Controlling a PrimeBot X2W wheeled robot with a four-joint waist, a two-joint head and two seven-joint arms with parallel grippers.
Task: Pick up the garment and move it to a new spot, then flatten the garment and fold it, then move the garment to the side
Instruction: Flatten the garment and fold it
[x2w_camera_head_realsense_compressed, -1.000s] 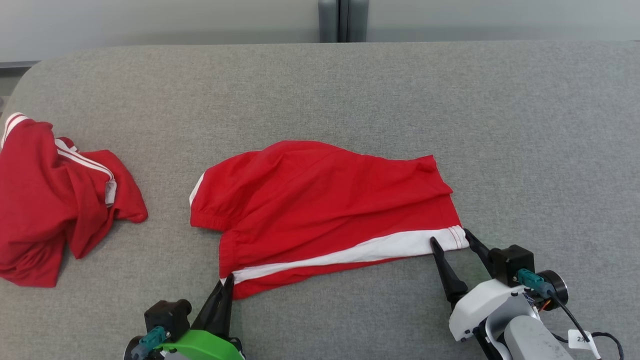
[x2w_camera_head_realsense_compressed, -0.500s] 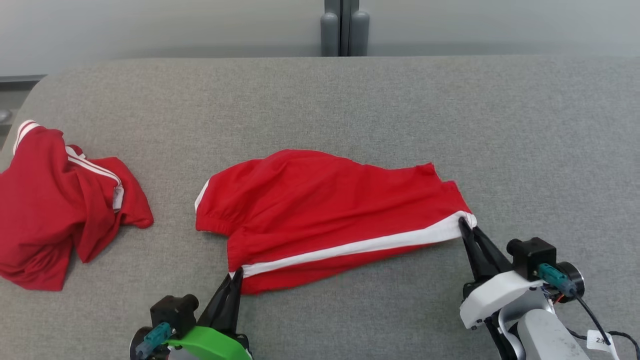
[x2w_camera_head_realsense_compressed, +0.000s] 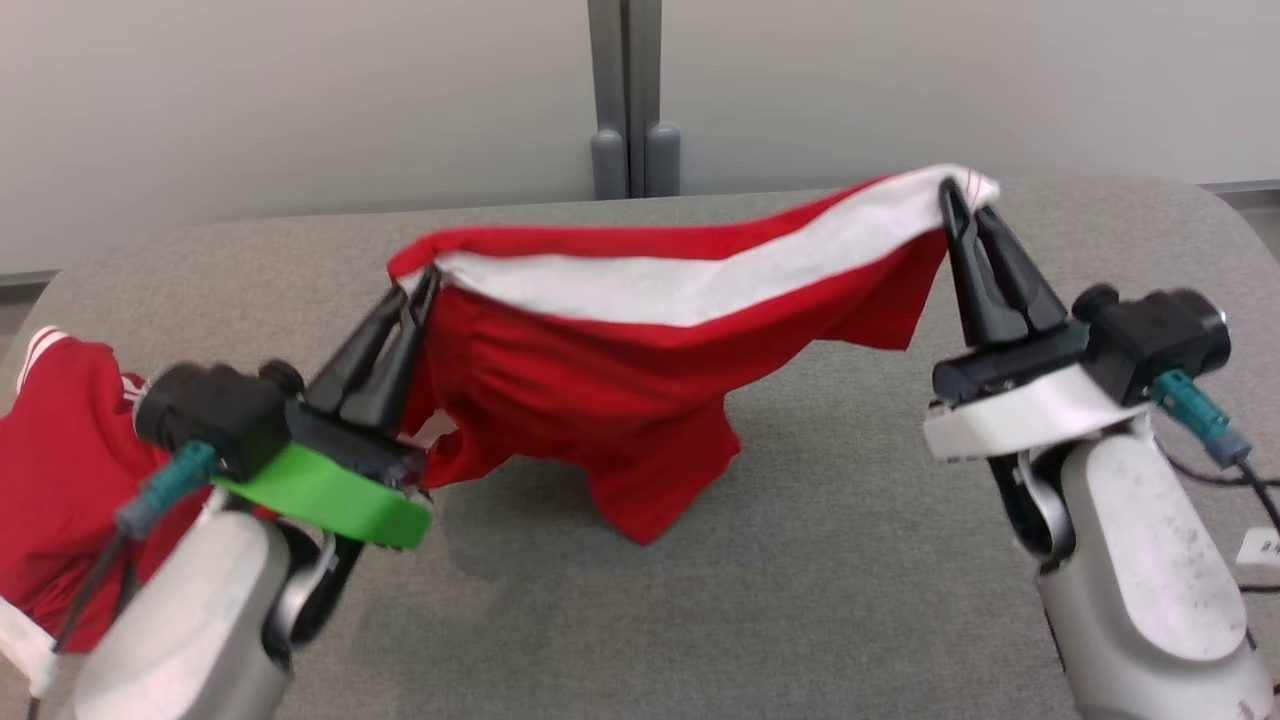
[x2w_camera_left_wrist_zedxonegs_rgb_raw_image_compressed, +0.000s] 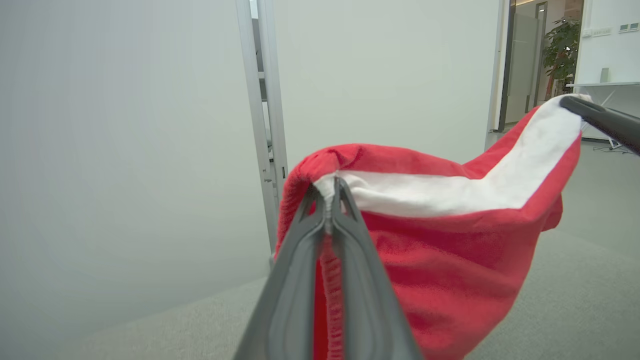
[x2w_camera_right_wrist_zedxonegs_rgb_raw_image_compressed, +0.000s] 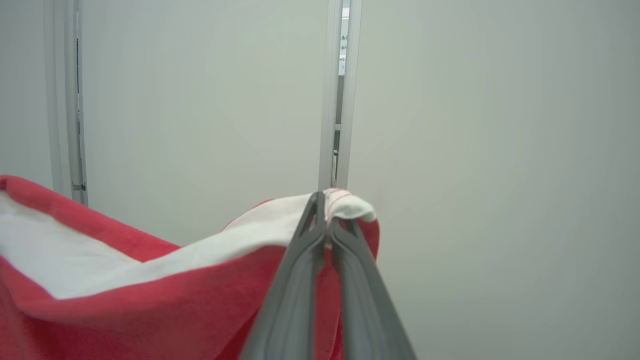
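Broadly, the grey woven surface (x2w_camera_head_realsense_compressed: 850, 560) spread wide, with rounded corners. Over it hung the red shorts (x2w_camera_head_realsense_compressed: 600, 400), soft matte cloth with a white band along the stretched top edge. I could not tell whether their lowest fold touched the surface. A crumpled second red garment (x2w_camera_head_realsense_compressed: 60, 480) lay at the left, cut off by the frame and partly behind the forearm. The left gripper (x2w_camera_head_realsense_compressed: 427, 283) and right gripper (x2w_camera_head_realsense_compressed: 950, 192) each had fingers pinched tight on one end of the band.

Bright, soft, even light. The red garment with a white band (x2w_camera_head_realsense_compressed: 600, 400) throws a faint shadow toward 7 o'clock on the grey fabric table (x2w_camera_head_realsense_compressed: 850, 560). Head view motion-blurred at 9 o'clock; wrist views soft at 6 o'clock.
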